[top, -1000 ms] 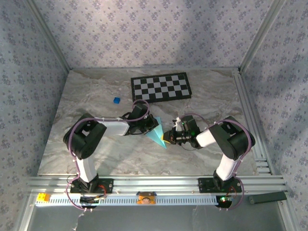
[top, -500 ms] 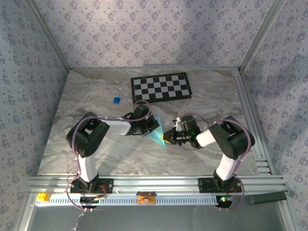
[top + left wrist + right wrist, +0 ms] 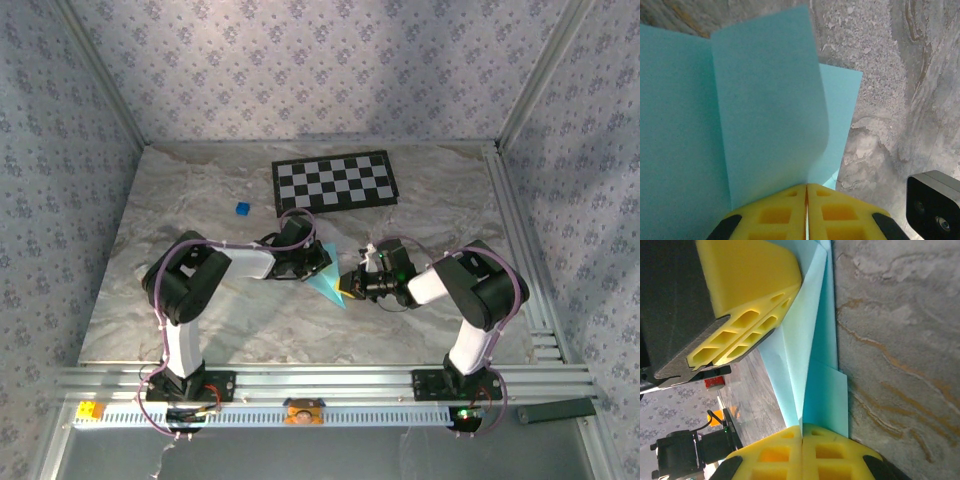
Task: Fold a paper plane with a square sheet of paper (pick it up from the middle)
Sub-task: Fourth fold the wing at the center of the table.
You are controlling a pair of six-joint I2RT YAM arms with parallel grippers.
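The light-blue paper (image 3: 328, 275) is folded into a narrow pointed shape at the table's middle, held between both arms. My left gripper (image 3: 312, 262) is shut on it; in the left wrist view a raised flap (image 3: 767, 107) stands up from the yellow fingers (image 3: 775, 215), with a lower layer (image 3: 842, 115) beneath on the marble. My right gripper (image 3: 348, 285) is shut on the paper's other side; in the right wrist view the creased paper (image 3: 807, 365) runs from its yellow fingers (image 3: 832, 455) up to the left arm's yellow fingers (image 3: 750, 300).
A black-and-white checkerboard (image 3: 334, 180) lies at the back of the marble table (image 3: 430, 200). A tiny dark-blue cube (image 3: 241, 208) sits left of it. Metal rails (image 3: 330, 385) run along the front edge and right side.
The left arm's elbow has shifted slightly rightward and its gripper has crept a little toward the paper's right. The right arm and the paper hold their place.
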